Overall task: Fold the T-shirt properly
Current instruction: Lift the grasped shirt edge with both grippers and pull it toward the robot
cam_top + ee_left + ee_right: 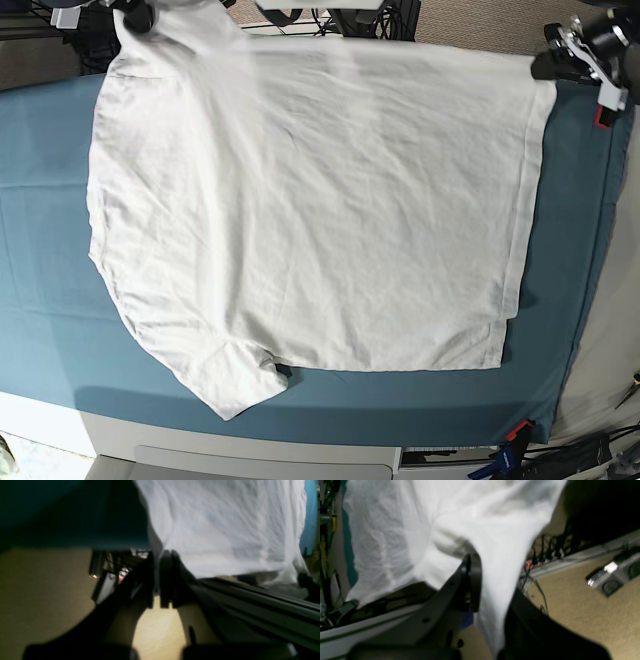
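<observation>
T-shirt (pixel 310 200): white, short-sleeved, spread across most of the base view, its top edge lifted toward the upper border of the frame, the rest lying flat and lightly wrinkled on the teal cloth (pixel 50 290).
Sleeve: one short sleeve points to the lower left of the base view, its stitched hem just above the table's front edge.
Hem side: the shirt's long stitched hem runs down the right of the base view, from the upper right corner toward the lower right.
Left gripper (pixel 157 580): at the upper right corner of the base view; in the left wrist view its dark jaws stand pressed together on a thin white edge of the T-shirt, fabric fanning up and to the right above them.
Right gripper (pixel 471 580): at the upper left corner of the base view; in the right wrist view its jaws are closed on a fold of the T-shirt, cloth draped over and down the right side of the fingers (the picture is blurred here).
Teal cloth: covers the table, showing as bands at the left, bottom and right of the base view.
Power strip (pixel 545 560): on the tan floor behind the shirt, upper right of the right wrist view, with a small red light and dark plugs.
</observation>
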Robot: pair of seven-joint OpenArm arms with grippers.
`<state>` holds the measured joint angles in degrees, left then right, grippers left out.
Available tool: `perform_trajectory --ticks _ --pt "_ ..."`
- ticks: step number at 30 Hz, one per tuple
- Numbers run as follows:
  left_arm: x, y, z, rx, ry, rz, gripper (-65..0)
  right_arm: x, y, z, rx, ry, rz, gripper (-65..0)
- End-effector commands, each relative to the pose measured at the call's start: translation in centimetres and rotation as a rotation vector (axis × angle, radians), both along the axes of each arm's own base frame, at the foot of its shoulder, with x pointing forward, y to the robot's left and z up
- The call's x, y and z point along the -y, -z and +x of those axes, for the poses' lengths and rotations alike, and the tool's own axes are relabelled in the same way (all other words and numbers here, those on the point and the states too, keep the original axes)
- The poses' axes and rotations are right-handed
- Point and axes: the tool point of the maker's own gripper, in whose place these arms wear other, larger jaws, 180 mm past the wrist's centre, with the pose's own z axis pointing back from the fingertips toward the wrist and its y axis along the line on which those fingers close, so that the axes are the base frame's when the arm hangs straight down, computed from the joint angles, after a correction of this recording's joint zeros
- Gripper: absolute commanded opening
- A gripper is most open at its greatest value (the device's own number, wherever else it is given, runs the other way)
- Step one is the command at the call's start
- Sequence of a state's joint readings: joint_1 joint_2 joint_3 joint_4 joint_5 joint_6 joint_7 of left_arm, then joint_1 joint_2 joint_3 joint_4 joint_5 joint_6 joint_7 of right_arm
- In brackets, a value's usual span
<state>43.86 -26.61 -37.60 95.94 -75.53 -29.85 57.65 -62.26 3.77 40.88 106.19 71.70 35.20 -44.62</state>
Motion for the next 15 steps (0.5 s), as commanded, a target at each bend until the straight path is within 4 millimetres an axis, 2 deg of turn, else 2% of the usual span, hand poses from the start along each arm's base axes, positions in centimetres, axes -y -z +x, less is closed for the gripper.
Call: perform_trajectory --ticks 1,5,15 --pt "0.0 -0.8 0.2 0.025 -0.003 -0.004 -65.0 0.5 -0.8 -0.1 0.013 0.006 -0.008 -65.0" --pt "0.7 -0.5 -0.7 0.009 -0.014 -0.022 -65.0 0.0 -0.6 -0.8 -0.018 -0.008 0.01 -65.0" --pt "1.0 -0.3 -2.8 -0.034 0.015 -0.022 -65.0 -0.8 -0.5 -3.5 -0.088 0.02 0.055 -65.0"
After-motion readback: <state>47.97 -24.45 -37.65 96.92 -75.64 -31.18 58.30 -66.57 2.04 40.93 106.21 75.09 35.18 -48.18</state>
